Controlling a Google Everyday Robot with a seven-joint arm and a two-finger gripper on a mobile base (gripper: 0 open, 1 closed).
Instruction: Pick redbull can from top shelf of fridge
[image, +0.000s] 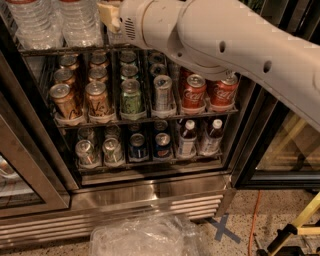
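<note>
1. The fridge (150, 192) fills the view, with its steel louvred base along the bottom and a black-framed glass door at the right edge.
2. The white arm (240, 45) reaches in from the right edge and crosses to the upper left.
3. The pincer (106, 14) sits at the arm's tip near the top edge. It is at the level of the top shelf (50, 49) and just right of the clear water bottles (35, 22) standing there.
4. It cannot be told whether the pincer is released or clenched.
5. The redbull can cannot be picked out, because the arm covers the stretch of the top shelf to the right of the bottles.
6. On the rack below stand lanes of tan cans (64, 100), a green can (131, 97), a silver can (162, 92) and red cola cans (193, 92) at its right end.
7. The lowest rack holds more cans, which look like blue ones in the middle, and small white-capped bottles (186, 137) at its right end.
8. On the floor in front lies a crumpled clear plastic bag (145, 235), with a blue cross of tape (225, 227) just to its right.
</note>
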